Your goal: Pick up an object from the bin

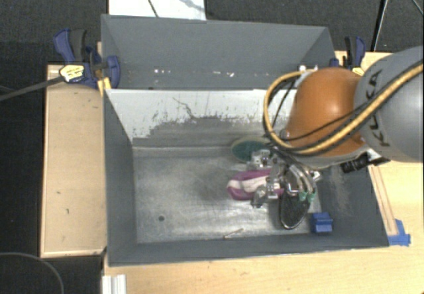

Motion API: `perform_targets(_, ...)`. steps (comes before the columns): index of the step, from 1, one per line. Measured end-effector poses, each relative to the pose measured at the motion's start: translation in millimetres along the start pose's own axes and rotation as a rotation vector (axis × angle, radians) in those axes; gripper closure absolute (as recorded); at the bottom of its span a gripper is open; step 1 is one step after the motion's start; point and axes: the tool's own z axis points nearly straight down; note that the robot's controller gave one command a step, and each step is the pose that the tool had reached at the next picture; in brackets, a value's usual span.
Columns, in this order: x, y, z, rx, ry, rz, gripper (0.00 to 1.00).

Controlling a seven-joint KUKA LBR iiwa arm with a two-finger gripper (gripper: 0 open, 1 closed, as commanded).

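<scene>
My gripper (pixel 270 188) hangs low in the right half of the bin, under the arm's orange cover. Its tip sits right at the right end of a pink, purple and white soft thing (pixel 242 185) that lies on the bin floor. A dark green round thing (pixel 247 149) lies just behind it, near the back wall. To the right of the gripper and toward the front lies a black oval thing (pixel 291 212), with a small blue block (pixel 322 222) beside it. The arm hides part of the pink thing.
The arm with its orange cover and yellow cables reaches in from the right and covers the bin's right rear corner. Bare grey floor makes up the left half of the bin.
</scene>
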Motion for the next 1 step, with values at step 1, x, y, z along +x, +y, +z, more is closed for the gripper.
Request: perform_targets(1, -1.0, 0.1, -18.1, 0.000, 0.001, -0.006, 1.00)
